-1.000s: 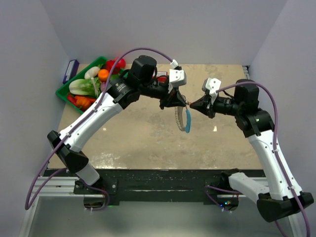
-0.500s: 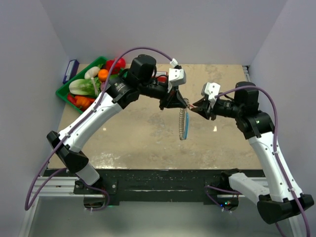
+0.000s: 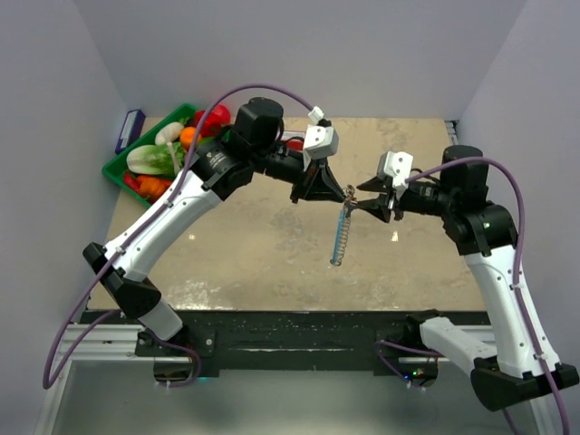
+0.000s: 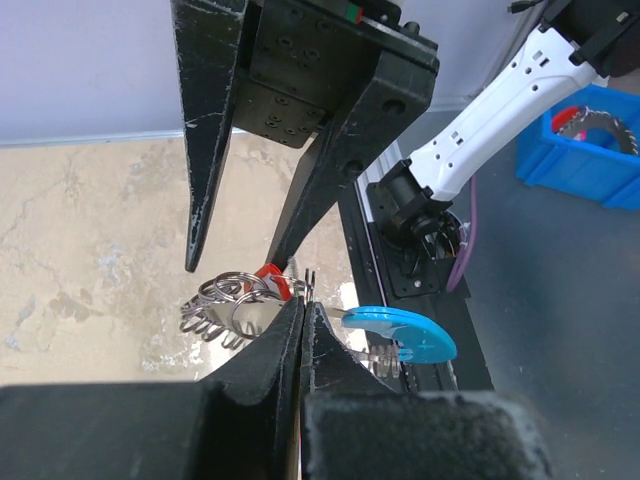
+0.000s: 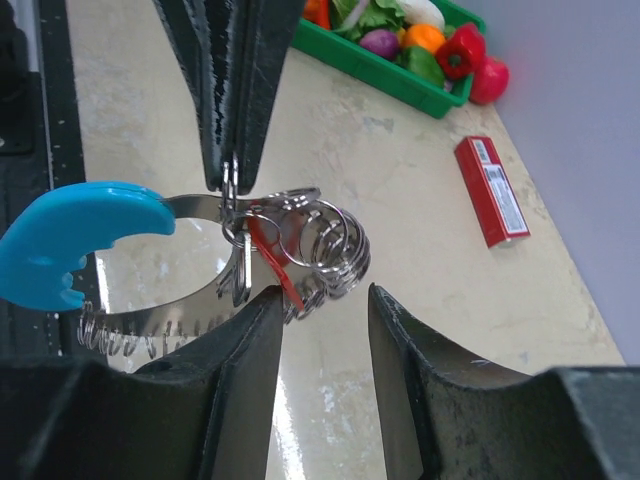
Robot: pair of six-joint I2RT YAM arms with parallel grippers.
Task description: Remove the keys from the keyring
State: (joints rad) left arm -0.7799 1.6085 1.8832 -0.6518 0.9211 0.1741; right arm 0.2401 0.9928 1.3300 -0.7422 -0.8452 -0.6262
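My right gripper (image 3: 370,205) has backed off to the right, and the keyring (image 3: 341,234) now hangs straighter, edge-on, above the bench (image 3: 254,263). My left gripper (image 3: 340,193) is clamped tight on the keyring's top. The right gripper's jaws stand apart, with the bunched keys (image 5: 322,248) and their red piece (image 5: 272,252) just ahead of the gap.

The thin, floppy keyring loop (image 3: 341,231) with one bright blue curved section (image 5: 70,240) is hung in the air nearly vertical, pinched at its top by the left gripper (image 3: 344,192). Small silvery keys (image 5: 325,245) are bunched at that top around one red piece (image 5: 272,255), and a jagged silvery fringe (image 5: 140,325) is strung along the band.
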